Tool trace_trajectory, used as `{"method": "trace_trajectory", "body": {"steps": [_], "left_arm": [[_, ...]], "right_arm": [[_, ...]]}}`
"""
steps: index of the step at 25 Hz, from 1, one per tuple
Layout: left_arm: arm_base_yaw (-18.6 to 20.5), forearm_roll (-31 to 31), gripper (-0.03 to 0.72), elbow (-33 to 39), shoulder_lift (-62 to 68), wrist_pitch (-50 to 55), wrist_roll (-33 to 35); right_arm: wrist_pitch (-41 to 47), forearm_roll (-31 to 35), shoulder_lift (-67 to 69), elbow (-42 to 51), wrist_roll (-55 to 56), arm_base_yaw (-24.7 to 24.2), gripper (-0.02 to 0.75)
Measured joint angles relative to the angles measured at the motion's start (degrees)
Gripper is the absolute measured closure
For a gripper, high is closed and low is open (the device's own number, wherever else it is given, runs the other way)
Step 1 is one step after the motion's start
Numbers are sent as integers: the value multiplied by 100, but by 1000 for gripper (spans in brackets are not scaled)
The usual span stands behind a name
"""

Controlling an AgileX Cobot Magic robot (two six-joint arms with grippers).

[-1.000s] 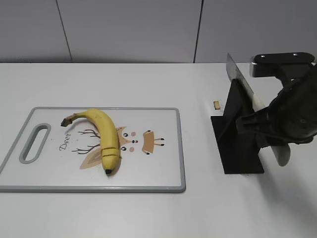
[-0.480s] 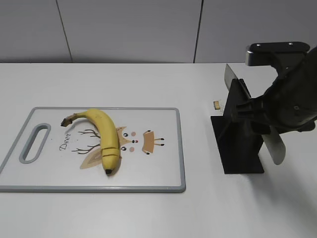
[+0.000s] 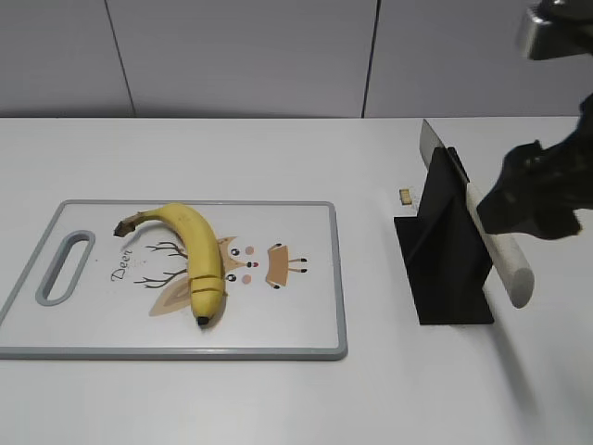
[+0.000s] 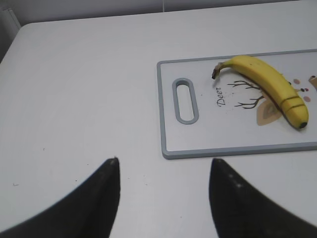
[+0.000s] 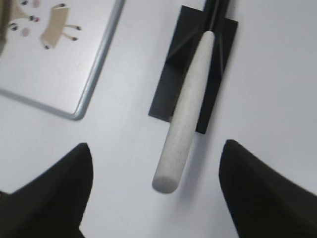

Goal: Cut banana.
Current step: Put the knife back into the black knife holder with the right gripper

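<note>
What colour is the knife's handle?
The knife handle is a pale off-white, speckled cream. The right wrist view shows it best.

**Banana lying flat on the cutting board**

The banana (image 3: 192,253) is a single curved, unpeeled fruit, bright yellow, lying flat on the white cutting board (image 3: 306,324) with the gray rim. Its brown-black stem points toward 8 o'clock in the exterior view, close to the board's handle slot; its dark tip points toward 6 o'clock, near the board's front edge. The curve bulges toward 2 o'clock. Two thin dark lines cross the peel close to the tip end, yet the fruit lies in one piece. It rests partly over the printed deer antlers and ear. In the left wrist view the banana (image 4: 270,85) sits at the right, tip toward 4 o'clock.
</note>
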Motion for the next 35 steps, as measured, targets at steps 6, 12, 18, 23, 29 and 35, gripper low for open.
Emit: {"method": "trace_trajectory", "body": {"steps": [6,12,18,23,29,35], "left_arm": [[0,0,143,0,0,0,0],[0,6,143,0,0,0,0],[0,12,143,0,0,0,0],[0,12,143,0,0,0,0],[0,17,143,0,0,0,-6],[0,17,143,0,0,0,-6]], "right_arm": [[492,595,-1675,756,-1438,7,146],[831,586,-3346,1542,-1836,7,148],[1146,586,-4438,2148,-1862,7,153],[1241,584,-4930,2208,-1869,7,154],[1250,584,-5500,2208,-1869,7,162],[1250,584,-6259,2208,-1869,7,200]]}}
